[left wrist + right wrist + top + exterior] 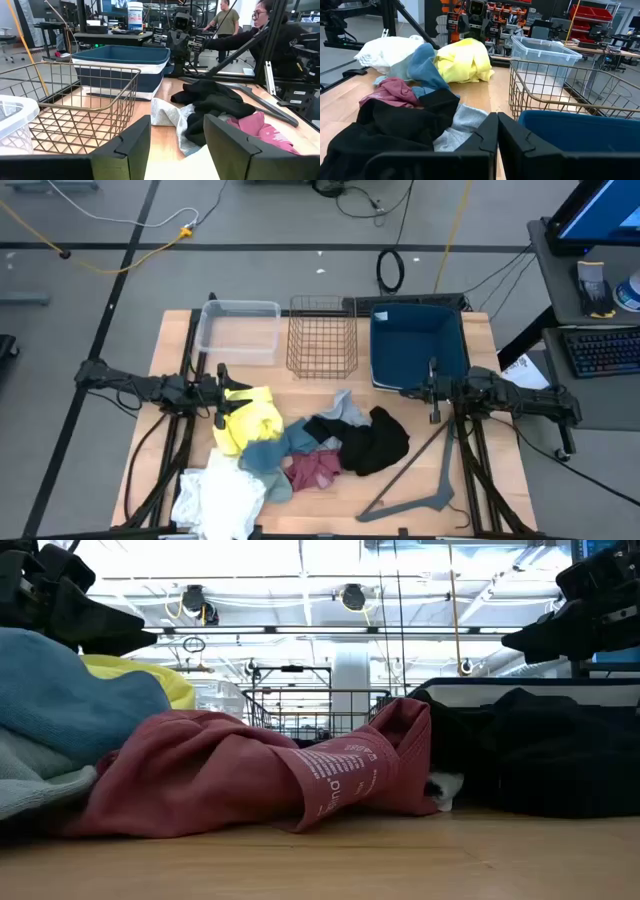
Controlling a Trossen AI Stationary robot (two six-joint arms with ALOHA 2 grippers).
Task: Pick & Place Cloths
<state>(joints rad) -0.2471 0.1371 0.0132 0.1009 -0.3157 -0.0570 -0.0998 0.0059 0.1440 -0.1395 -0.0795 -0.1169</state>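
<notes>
Six cloths lie heaped on the near half of your worktop (480,340): the yellow cloth (250,418) at the left, the white cloth (215,495) at the near-left edge, the teal-blue cloth (268,452) and maroon-pink cloth (315,468) in the middle, the light grey cloth (345,408) just beyond them, and the black cloth (375,440) to the right. None has reached a container. On the far half stand a clear plastic bin (238,330), a wire basket (322,338) and a blue bin (418,345), in a row from left to right.

Your left pincer (222,395) sits at the yellow cloth's left edge with its fingers spread and nothing between them. Your right pincer (433,392) hangs near the blue bin's near wall with its fingers pressed together, empty.

Risks, in my judgement:
- The cloths overlap, the teal-blue one lying against yellow, white and maroon-pink. A grasp on one may drag a neighbour along.
- The white cloth lies right at the near edge; any pull toward you could take it off the worktop.
- A grey hanger (420,480) rests just beside the black cloth, on its right. A low sweep by the right arm could snag it.
- The wire basket's open mesh may catch trailing fabric as a cloth is carried over to a bin.
</notes>
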